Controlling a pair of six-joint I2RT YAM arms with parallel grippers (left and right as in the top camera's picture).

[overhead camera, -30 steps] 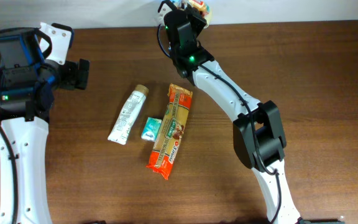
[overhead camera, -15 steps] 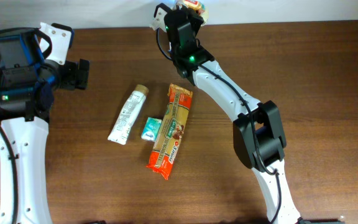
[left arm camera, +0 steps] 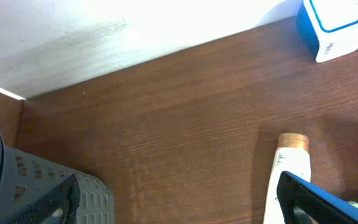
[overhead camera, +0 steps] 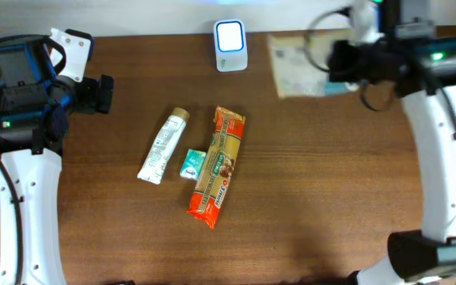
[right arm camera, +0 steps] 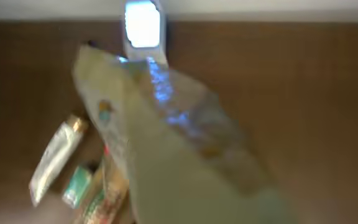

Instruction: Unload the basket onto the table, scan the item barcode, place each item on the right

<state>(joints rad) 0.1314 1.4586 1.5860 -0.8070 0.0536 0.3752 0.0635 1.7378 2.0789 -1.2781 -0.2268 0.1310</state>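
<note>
The white scanner (overhead camera: 230, 45) with its lit blue-white face stands at the table's back edge, and shows in the right wrist view as the scanner (right arm camera: 143, 25). A pale flat packet (overhead camera: 299, 67) hangs blurred just right of it. My right gripper (overhead camera: 340, 70) is shut on the packet's right end. In the right wrist view the packet (right arm camera: 185, 155) fills the middle and hides the fingers. My left gripper (overhead camera: 97, 93) stays at the far left, open and holding nothing, as the left wrist view of the gripper (left arm camera: 179, 205) confirms.
A white tube (overhead camera: 163, 146), a small green box (overhead camera: 191, 163) and a long orange pasta pack (overhead camera: 218, 166) lie mid-table. A grey basket (left arm camera: 36, 186) stands at the table's left edge, by the left fingers.
My right arm has swung from over the scanner to the table's right side, carrying the packet. The scanner is now uncovered. The left arm has not moved.
</note>
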